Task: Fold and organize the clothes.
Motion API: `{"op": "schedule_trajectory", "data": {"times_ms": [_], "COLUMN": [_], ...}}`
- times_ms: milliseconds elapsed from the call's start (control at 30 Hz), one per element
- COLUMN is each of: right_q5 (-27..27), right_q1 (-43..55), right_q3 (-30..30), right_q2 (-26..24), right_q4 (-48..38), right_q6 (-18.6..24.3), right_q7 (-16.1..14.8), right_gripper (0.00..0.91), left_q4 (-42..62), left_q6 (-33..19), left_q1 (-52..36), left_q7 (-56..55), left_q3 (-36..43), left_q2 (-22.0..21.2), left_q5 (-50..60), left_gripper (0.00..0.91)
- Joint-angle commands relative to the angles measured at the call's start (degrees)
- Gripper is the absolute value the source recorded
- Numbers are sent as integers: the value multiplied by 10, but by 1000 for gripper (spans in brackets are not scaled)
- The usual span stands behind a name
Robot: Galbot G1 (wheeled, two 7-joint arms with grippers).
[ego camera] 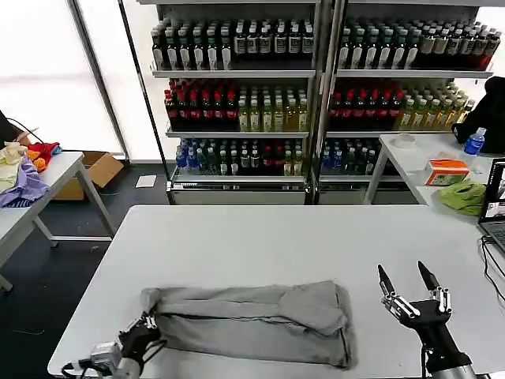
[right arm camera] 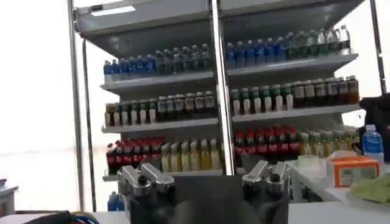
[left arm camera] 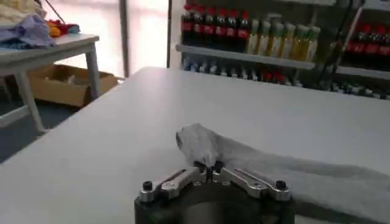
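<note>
A: Shirt [ego camera: 248, 322], grey, on the white table [ego camera: 260, 237] near the front edge, already folded into a long band lying left to right. No sleeves sticking out.

B: Left side first?

A: Left gripper [ego camera: 143, 333] is low at the band's left end, fingers pressed together on a bit of the cloth there. Left wrist view agrees: the grey end [left arm camera: 204, 146] bunches up right at the fingertips.

B: Middle?

A: Lumpy, a ridge runs along the top layer, right end squarer. I'd call it partly done, probably one more fold across, then smoothing and setting aside.

B: Right side?

A: Right gripper [ego camera: 409, 283] is up off the table, just beside the shirt's right end, not touching, fingers spread and pointing level toward the shelves. Holding nothing.

B: Other clothes?

A: None on this table.
</note>
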Motion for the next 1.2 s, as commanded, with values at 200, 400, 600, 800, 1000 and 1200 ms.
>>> {"op": "schedule_trajectory", "data": {"times_ms": [200, 400, 600, 800, 1000, 1200], "right_q5": [1, 1, -2, -5, -12, -16], "right_q1": [0, -6, -11, -20, -26, -30], "right_q3": [-3, -1, -3, -8, -10, -5], "right_q2": [1, 5, 6, 13, 17, 23], "right_q4": [0, 4, 10, 14, 14, 11], "right_q6": [0, 0, 0, 2, 3, 3], "right_q7": [8, 10, 11, 6, 6, 3], "right_gripper": [907, 907, 907, 907, 907, 907], "left_q4": [112, 47, -107, -168, -129, -86], "left_q6": [3, 7, 2, 13, 5, 3], "left_q1": [-45, -22, 3, -17, -66, -88], "left_q7": [78, 75, 59, -18, -47, -46], "left_q3": [-296, -295, -160, 45, 168, 245], "left_q2": [161, 164, 138, 164, 162, 124], "left_q5": [-110, -111, -152, -221, -221, -196], "left_gripper": [10, 10, 10, 10, 10, 10]}}
